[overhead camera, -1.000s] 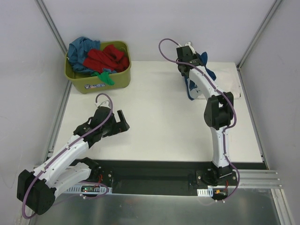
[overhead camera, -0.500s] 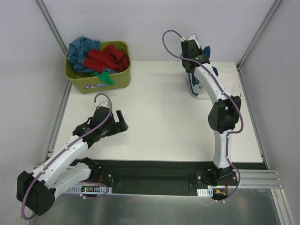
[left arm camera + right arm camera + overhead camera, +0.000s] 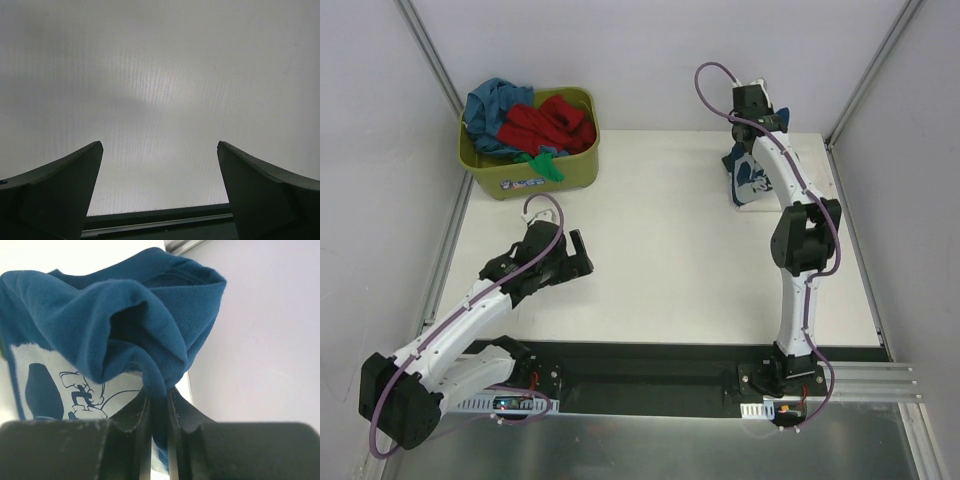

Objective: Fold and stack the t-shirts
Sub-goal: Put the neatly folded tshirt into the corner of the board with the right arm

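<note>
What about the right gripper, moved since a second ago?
Yes. The right gripper, shut on the navy t-shirt, shifted rightward, away from the olive tub.

bright, even light | soft shadows | wrist-view foregrounds blurred

Tub [image 3: 575, 168]: we see red, teal and green shirts [image 3: 545, 122] heaped inside.
Navy shirt [image 3: 744, 172]: hangs off the right arm [image 3: 798, 190], far right.
</note>
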`<state>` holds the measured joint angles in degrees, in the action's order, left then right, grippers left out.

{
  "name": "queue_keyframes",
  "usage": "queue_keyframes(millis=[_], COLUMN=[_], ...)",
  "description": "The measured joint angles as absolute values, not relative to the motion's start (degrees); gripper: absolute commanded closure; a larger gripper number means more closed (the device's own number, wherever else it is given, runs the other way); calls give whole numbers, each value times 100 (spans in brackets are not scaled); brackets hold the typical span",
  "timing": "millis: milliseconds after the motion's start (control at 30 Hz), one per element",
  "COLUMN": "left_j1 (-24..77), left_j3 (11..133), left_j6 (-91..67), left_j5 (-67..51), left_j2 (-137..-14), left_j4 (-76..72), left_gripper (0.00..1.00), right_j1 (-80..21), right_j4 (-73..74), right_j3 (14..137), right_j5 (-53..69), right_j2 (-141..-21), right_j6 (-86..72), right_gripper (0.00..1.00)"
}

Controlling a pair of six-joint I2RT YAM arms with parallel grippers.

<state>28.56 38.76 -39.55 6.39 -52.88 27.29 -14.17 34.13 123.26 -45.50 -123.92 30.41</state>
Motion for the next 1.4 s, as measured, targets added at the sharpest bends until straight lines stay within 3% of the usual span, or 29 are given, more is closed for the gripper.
queue_keyframes(millis=[267, 367, 400, 433, 467, 500, 733, 900, 1067, 1233, 1400], left_j1=[2856, 2856, 2856, 2856, 2856, 2856, 2856, 2856, 2856, 2856, 2856], left_j3=[4233, 4425, 4504, 4576, 4648, 4713, 4866, 4866, 4659, 4169, 3721], left_j6=[-3887, -3802, -3787, -3767, -3743, -3715, -3660, -3662, -3680, -3745, -3865], left_j5=[672, 674, 674, 672, 674, 674, 674, 674, 670, 672, 674], left_j2=[-5793, -6001, -6080, -6145, -6211, -6267, -6427, -6375, -5894, -5074, -4477], left_j4=[2783, 2790, 2794, 2794, 2788, 2788, 2790, 2799, 2790, 2867, 2954], left_gripper=[1, 1, 1, 1, 1, 1, 1, 1, 1, 1, 1], right_j1=[-873, -722, -668, -633, -591, -565, -458, -429, -392, -414, -1004], right_j4=[3277, 3155, 3096, 3041, 2967, 2917, 2873, 3079, 3205, 2502, 2102], right_j3=[12425, 12567, 12602, 12621, 12637, 12637, 12639, 12189, 11118, 9194, 7548], right_j5=[-4204, -4198, -4211, -4224, -4250, -4263, -4313, -3684, -2268, -875, -794], right_j2=[-13152, -13434, -13531, -13590, -13675, -13729, -13823, -13275, -11808, -9738, -8508], right_j6=[3070, 3177, 3232, 3258, 3308, 3277, 3179, 2622, 1756, 888, 609], right_gripper=[79, 70, 63, 33, 12, 3, 3, 3, 3, 3, 3])
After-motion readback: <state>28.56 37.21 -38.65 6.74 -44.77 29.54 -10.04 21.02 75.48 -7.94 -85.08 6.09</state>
